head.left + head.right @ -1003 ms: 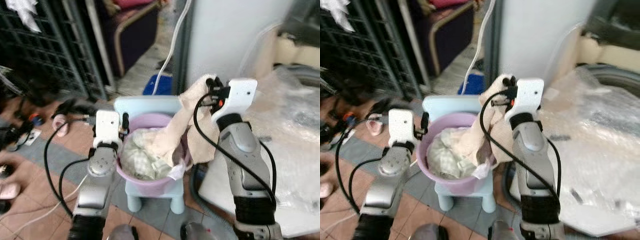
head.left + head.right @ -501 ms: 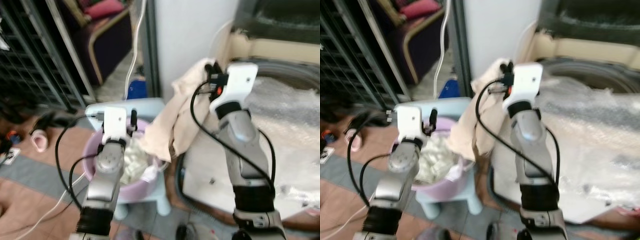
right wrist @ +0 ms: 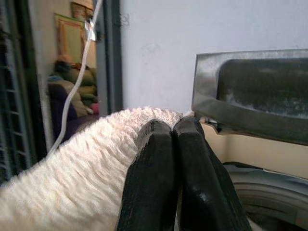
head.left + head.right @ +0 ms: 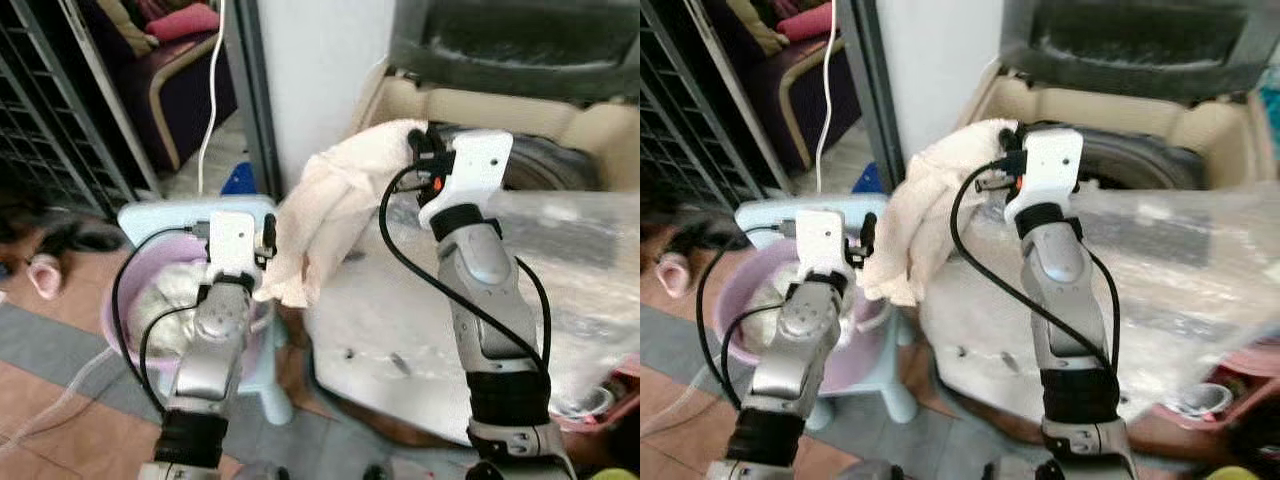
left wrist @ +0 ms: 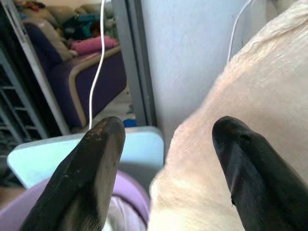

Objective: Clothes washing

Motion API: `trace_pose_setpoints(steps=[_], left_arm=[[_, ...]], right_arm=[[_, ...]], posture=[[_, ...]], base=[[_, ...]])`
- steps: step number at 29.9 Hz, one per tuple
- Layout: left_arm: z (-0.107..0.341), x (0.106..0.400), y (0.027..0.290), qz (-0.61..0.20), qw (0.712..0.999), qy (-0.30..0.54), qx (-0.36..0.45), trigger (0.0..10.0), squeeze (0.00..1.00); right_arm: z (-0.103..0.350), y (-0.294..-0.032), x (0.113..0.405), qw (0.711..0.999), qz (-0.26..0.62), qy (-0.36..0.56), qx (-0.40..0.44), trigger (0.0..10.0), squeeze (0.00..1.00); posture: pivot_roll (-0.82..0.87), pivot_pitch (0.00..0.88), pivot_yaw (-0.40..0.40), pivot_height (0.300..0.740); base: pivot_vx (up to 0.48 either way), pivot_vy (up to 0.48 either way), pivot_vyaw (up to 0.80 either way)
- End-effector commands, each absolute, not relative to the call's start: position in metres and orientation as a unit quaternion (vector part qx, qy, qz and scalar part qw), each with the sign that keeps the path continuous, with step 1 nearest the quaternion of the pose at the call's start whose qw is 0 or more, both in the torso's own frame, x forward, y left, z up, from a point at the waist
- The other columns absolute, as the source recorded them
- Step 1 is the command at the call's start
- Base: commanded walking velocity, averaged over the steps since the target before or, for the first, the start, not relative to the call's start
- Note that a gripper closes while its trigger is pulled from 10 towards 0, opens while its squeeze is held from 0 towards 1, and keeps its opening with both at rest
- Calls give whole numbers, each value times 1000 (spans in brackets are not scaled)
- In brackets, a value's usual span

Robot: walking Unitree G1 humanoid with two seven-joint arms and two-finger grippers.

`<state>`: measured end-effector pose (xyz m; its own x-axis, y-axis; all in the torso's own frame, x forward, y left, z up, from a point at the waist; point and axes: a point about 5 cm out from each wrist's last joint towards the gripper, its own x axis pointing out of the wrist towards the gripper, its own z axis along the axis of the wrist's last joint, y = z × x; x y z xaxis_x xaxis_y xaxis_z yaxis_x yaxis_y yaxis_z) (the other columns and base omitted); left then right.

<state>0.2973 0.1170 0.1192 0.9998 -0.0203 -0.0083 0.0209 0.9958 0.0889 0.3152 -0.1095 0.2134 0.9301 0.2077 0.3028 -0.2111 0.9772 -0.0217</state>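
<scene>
The right gripper [image 3: 172, 144], fingers pinched on the cream towel [image 4: 335, 215], hangs beside the washing machine [image 4: 520, 160]; the left gripper [image 5: 166, 144], fingers spread wide, hovers over the purple basin [image 4: 125, 310].

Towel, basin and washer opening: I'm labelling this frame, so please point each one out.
towel [image 4: 325, 205], left eye view, on its hanging middle folds.
basin [image 4: 113, 312], left eye view, on its purple rim.
washer opening [image 4: 1140, 160], right eye view, on its dark drum edge.

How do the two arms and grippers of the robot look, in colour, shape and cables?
Both arms are silver metal tubes with rounded joints and black collars low down. Each wrist carries a white boxy housing. A black cable loops beside each arm. The left gripper and right gripper each have two long, smooth, rounded black fingers. Small orange-red spot at the right wrist.
</scene>
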Motion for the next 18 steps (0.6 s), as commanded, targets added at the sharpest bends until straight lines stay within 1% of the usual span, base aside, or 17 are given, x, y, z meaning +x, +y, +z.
trace_pose_setpoints(steps=[1, 13, 17, 18], left_arm=[[124, 298, 118, -4, 999, -6, 42, 10000, 0], [128, 295, 121, -16, 999, -19, 23, 10000, 0], [127, 296, 120, -19, 1000, -16, 19, 10000, 0], [128, 297, 118, -24, 999, -17, 19, 10000, 0]], right_arm=[[223, -113, 316, 980, 101, -172, -2, 10000, 0], [226, -114, 324, 980, 99, -174, -18, 10000, 0], [247, -116, 348, 973, 117, -196, -44, 10000, 0], [262, -118, 362, 969, 122, -207, -51, 10000, 0]], posture=[[-72, 0, 69, 740], [-64, 0, 71, 740], [-67, 0, 75, 740], [-70, 0, 72, 740]], base=[[0, 0, 0], [0, 0, 0], [0, 0, 0], [0, 0, 0]])
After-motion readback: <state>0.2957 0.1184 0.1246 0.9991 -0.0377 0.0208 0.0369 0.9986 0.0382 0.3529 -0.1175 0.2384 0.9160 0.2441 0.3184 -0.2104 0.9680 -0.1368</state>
